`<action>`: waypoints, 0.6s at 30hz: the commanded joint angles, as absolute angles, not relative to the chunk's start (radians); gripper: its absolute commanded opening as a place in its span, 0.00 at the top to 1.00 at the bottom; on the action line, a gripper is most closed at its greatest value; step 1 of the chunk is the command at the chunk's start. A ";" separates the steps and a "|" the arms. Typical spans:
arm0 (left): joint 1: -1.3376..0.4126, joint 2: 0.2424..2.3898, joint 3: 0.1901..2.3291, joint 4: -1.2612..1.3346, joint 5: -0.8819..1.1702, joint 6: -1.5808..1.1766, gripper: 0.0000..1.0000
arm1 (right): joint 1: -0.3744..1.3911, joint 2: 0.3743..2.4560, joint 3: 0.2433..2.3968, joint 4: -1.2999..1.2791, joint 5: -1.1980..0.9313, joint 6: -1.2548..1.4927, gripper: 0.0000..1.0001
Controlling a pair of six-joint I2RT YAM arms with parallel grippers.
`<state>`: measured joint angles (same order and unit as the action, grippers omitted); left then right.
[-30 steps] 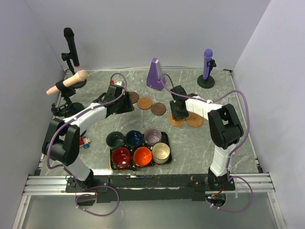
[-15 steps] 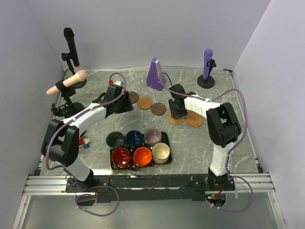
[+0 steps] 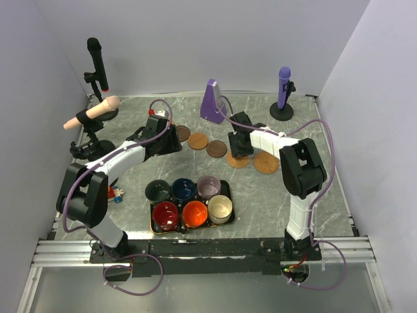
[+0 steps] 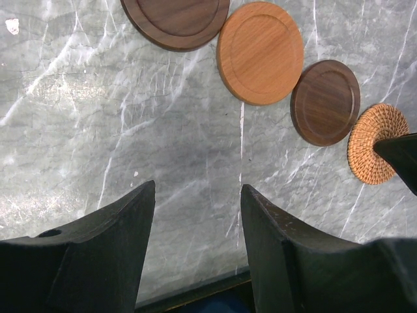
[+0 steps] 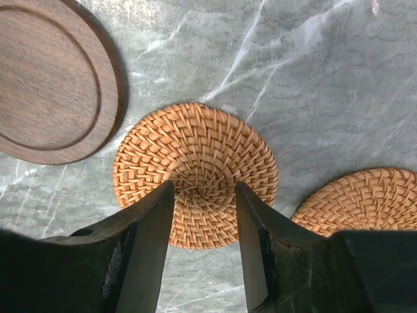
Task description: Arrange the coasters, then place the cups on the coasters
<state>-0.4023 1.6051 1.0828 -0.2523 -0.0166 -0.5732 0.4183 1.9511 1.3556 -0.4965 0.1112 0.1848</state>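
coasters lie in a loose slanting row across the far middle of the table. five show: three wooden coasters toward the left and two woven ones toward the right. a sixth shows only as a sliver behind the left gripper. neighbours in the row sit just beside each other, too close for cups, so the arranging looks underway rather than finished.

the right gripper stands over the left woven coaster, jaws partly apart with nothing between them and its tips at the disc's centre. whether they press on it or hang just above cannot be told. the left gripper is also parted and empty, over bare marble on the near side of the wooden coasters.

cups, all six, stand in the black tray at the near middle, well apart from the row. none is on a coaster. by this look the spacing-out is partly done, and all of the cup placing is left.
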 commanded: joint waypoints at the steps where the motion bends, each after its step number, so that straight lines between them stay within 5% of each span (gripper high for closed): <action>1: -0.399 1.574 1.086 -0.238 -0.029 -0.581 0.39 | 0.423 1.959 1.396 -0.479 0.115 0.176 0.50; 18: -0.399 1.575 1.089 -0.238 -0.034 -0.583 0.39 | 0.425 1.839 1.396 -0.472 0.109 0.170 0.46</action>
<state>-0.4023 1.6051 1.0828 -0.2523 -0.0185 -0.5732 0.4194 1.9488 1.3689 -0.4931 0.1047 0.1806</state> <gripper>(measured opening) 0.605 0.531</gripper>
